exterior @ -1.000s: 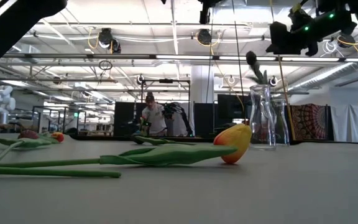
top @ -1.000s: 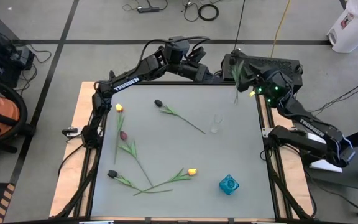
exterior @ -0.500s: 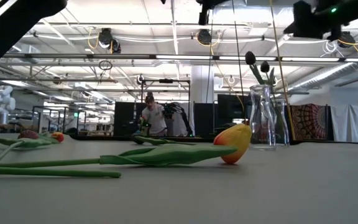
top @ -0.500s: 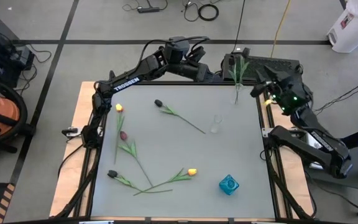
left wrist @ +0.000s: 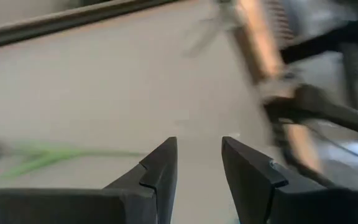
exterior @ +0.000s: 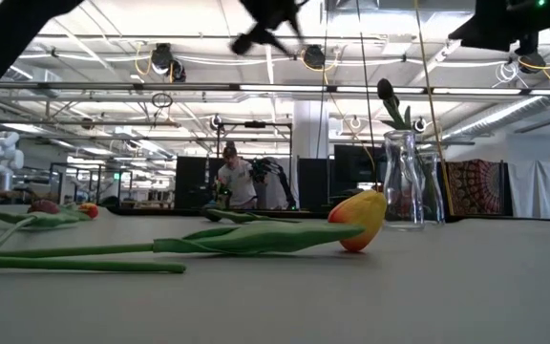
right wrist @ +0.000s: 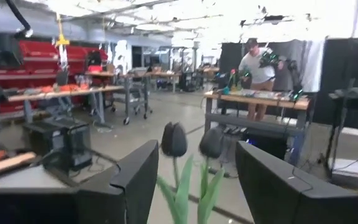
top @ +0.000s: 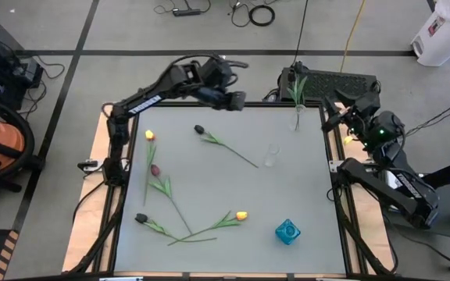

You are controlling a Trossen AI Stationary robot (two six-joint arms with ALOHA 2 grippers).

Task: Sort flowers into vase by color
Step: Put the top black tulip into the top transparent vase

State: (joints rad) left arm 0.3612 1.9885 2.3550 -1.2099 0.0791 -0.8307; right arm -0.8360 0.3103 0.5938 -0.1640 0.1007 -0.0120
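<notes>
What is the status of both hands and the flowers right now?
Left hand open, empty, over table's far edge. Right hand open, backed off the clear vase holding two dark tulips. Five tulips remain on table.

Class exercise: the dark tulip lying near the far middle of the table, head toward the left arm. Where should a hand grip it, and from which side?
Grip the dark tulip on its bare stem beyond the leaves, coming straight down. It lies flat and thin, so the fingers should probably straddle the stem crosswise.

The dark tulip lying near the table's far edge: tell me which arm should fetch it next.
Left, probably. The left gripper is open, empty and above the far edge near that dark tulip. The right gripper is open beside the vase at the table's right edge, farther off.
</notes>
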